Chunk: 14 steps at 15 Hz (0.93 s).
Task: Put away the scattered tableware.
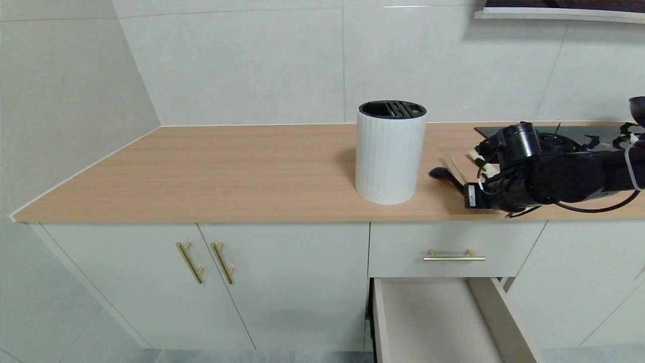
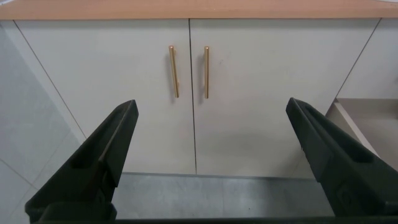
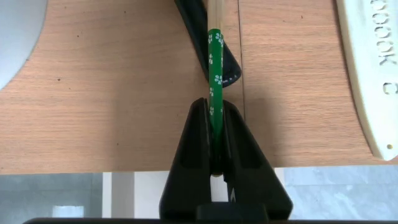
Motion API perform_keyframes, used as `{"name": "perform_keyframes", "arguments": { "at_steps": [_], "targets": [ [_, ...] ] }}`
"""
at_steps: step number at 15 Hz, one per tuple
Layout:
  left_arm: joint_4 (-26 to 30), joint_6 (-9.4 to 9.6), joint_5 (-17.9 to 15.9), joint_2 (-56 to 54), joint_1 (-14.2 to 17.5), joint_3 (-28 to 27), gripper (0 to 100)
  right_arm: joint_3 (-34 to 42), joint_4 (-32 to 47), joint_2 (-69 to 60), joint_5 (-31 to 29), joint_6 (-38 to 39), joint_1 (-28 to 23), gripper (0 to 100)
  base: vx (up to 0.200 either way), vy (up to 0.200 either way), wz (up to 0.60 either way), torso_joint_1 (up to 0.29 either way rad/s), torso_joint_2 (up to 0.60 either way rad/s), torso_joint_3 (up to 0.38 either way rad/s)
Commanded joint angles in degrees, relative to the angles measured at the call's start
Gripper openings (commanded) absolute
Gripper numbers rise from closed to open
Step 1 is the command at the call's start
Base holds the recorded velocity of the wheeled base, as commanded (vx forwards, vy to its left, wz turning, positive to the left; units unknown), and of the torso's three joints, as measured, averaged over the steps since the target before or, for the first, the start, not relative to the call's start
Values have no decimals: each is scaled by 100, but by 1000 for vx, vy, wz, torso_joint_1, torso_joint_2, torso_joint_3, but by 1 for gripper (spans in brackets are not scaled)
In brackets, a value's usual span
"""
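Counter (image 1: 227, 166) of pale wood carries a white ribbed holder (image 1: 390, 151) with a black slotted top, standing upright. At 3 o'clock from the holder, near it, lies a black spoon (image 1: 442, 174). The right gripper (image 3: 214, 109) sits just beyond, at the counter's front edge. Its fingers are pressed together on the end of a chopstick (image 3: 215, 56) with a green, flower-printed tip, and the chopstick crosses over the spoon. Whether the chopstick touches the spoon cannot be told. A dark cooktop (image 1: 579, 133) lies at 2 o'clock from the holder. A drawer (image 1: 428, 322) stands pulled out at 6 o'clock, below the counter. The left gripper (image 2: 211, 107) hangs low with its fingers spread wide and holding nothing, facing two doors (image 2: 124, 93) with gold handles.
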Motion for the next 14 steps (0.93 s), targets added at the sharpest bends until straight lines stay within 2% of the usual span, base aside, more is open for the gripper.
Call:
{"name": "perform_keyframes", "arguments": {
  "at_steps": [1,4,7,8,11,14],
  "targets": [
    [0,-2,1,0,0,0,100,21,3,-120,-14,-1,0,0,0,0,0,0,0,0],
    [0,-2,1,0,0,0,100,382,74,-867,-128,8,18,0,0,0,0,0,0,0],
    [0,-2,1,9,0,0,100,1331,461,-2519,-14,8,53,0,0,0,0,0,0,0],
    [0,-2,1,0,0,0,100,1568,671,-3011,135,8,53,0,0,0,0,0,0,0],
    [0,-2,1,0,0,0,100,1753,1454,-4022,1146,17,36,0,0,0,0,0,0,0],
    [0,-2,1,0,0,0,100,1744,2350,-4523,1524,8,246,0,0,0,0,0,0,0]
  ]
}}
